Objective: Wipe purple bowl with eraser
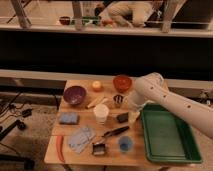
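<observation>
Table: you've got a wooden table (107, 157) on a grey floor, with a dark wall running behind it.
Near edge: a red strip (60, 148) lies right at the front left corner, and a blue cup (125, 144) sits close to the front edge.
Right side: the green tray (192, 159) fills the right end, and its far corner overhangs the table.
Middle row: a grey cloth (81, 137) and a black-handled brush (116, 132), then a blue pad (68, 118) near the left edge and a white cup (101, 113) in the centre.
Eraser: the eraser (122, 117) lies flat on the wood between the white cup and the tray.
Gripper: your gripper (131, 109) hangs just above and beside the eraser, at the tray's far left corner. Its jaws are spread wide and hold nothing.
Arm: it comes in from the right, over the tray.
Purple bowl: the purple bowl (74, 94) is at far left, well apart from the gripper, with open wood around it.
Far edge: an orange bowl (122, 82) and an orange ball (96, 86) sit near the back edge.
Room: there's a ledge beyond the wall with a person (125, 11) behind it.
</observation>
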Controlling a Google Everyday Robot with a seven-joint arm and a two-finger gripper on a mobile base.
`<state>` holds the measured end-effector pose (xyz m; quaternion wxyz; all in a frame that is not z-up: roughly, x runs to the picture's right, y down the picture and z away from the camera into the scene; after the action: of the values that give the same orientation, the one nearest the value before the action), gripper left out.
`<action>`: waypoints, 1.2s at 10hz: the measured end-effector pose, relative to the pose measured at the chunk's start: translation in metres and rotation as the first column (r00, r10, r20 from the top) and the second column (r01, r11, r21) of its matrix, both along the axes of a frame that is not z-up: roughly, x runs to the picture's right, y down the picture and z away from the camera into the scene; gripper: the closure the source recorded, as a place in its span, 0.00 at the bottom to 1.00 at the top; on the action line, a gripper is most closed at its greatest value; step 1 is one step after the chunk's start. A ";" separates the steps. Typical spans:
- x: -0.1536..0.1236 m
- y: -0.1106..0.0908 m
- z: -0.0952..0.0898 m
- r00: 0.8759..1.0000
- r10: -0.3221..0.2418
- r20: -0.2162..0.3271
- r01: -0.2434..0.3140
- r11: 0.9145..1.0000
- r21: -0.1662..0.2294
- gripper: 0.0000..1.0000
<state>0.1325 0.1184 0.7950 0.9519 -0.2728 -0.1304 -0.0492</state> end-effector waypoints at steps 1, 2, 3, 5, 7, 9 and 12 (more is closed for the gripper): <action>0.000 0.003 0.009 1.000 -0.002 -0.005 0.002 1.000 0.005 0.20; -0.002 0.006 0.021 1.000 -0.008 -0.008 0.008 1.000 0.007 0.20; -0.002 0.009 0.030 1.000 -0.006 -0.013 0.007 1.000 0.005 0.20; 0.002 0.016 0.049 1.000 0.000 -0.029 0.000 1.000 -0.002 0.20; 0.008 0.020 0.063 0.999 0.012 -0.053 -0.013 1.000 -0.012 0.20; 0.017 0.025 0.073 0.997 0.021 -0.074 -0.024 0.999 -0.029 0.20; 0.021 0.029 0.088 0.996 0.018 -0.085 -0.022 0.998 -0.053 0.20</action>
<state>0.1540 0.1472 0.8835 0.9493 -0.2991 -0.0939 -0.0245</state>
